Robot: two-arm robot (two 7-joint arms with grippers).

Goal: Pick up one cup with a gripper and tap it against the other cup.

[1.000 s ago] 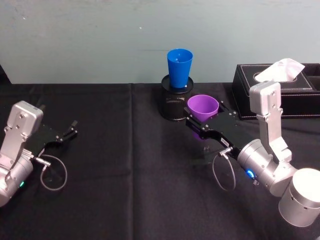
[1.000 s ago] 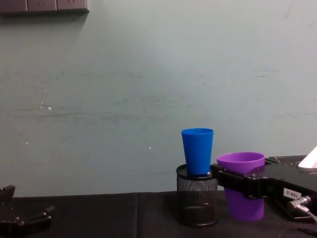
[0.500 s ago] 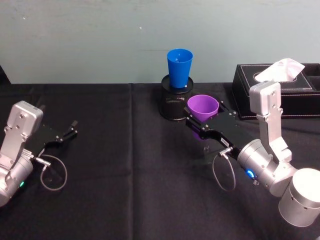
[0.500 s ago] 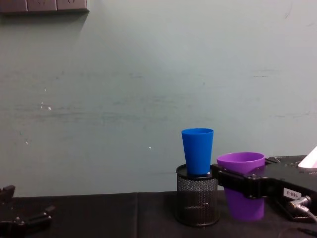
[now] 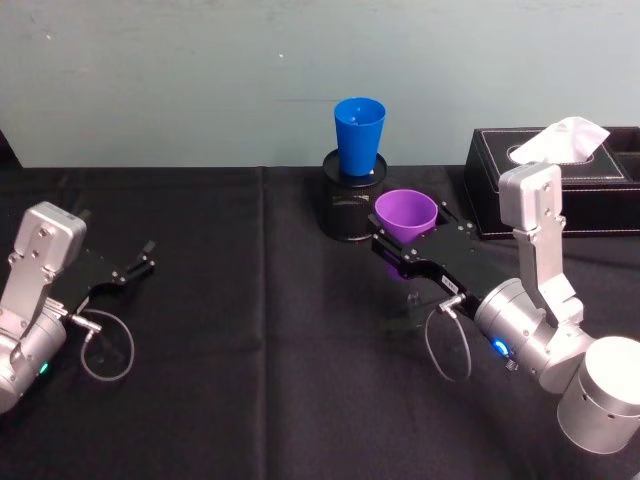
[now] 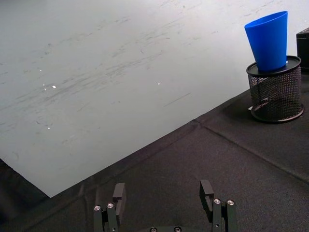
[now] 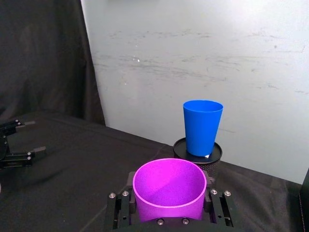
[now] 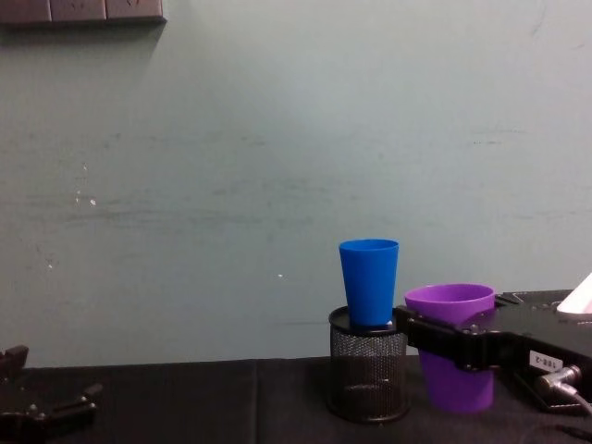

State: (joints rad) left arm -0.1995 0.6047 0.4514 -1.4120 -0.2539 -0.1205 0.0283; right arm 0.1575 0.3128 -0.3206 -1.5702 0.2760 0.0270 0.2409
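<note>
My right claw (image 5: 408, 243) is clamped on the purple tapered plastic cup (image 5: 405, 210), upright just above the counter (image 5: 250, 350). The bright blue plastic cup (image 5: 359, 135) stands farther, slightly left and higher, on top of the upturned black mesh holder (image 5: 350, 208). My left claw (image 5: 135, 268) rests far left, fingers apart.

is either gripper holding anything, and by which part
The right gripper holds the purple cup, jaws closed on its upper wall below the rim. The left gripper is open and empty.
</note>
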